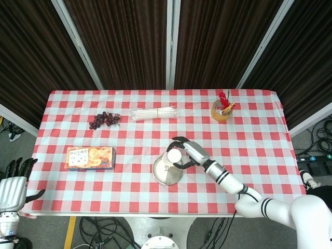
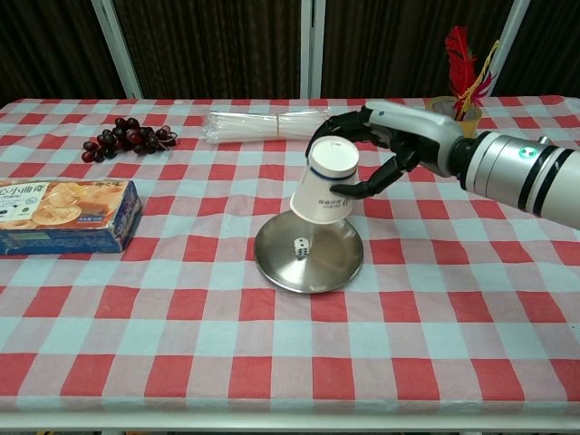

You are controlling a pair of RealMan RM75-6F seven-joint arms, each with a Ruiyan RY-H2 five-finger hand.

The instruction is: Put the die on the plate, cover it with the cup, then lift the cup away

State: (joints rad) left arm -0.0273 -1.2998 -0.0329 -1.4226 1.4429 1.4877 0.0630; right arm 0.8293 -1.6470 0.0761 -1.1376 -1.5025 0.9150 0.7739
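A round metal plate (image 2: pixel 340 265) (image 1: pixel 160 175) lies near the middle of the checked table. A small white die (image 2: pixel 300 247) rests on it, uncovered. My right hand (image 2: pixel 385 145) (image 1: pixel 189 152) grips an upside-down white paper cup (image 2: pixel 327 182) (image 1: pixel 173 156) in the air, tilted, above the plate's far right part. In the head view the cup hides the die. My left hand (image 1: pixel 14 182) hangs off the table's near left corner, fingers apart and holding nothing.
A snack box (image 2: pixel 62 214) lies at the left. A bunch of dark grapes (image 2: pixel 127 140) and a bundle of clear straws (image 2: pixel 265 124) lie further back. A yellow tape roll with red feathers (image 2: pixel 450 120) stands at the back right.
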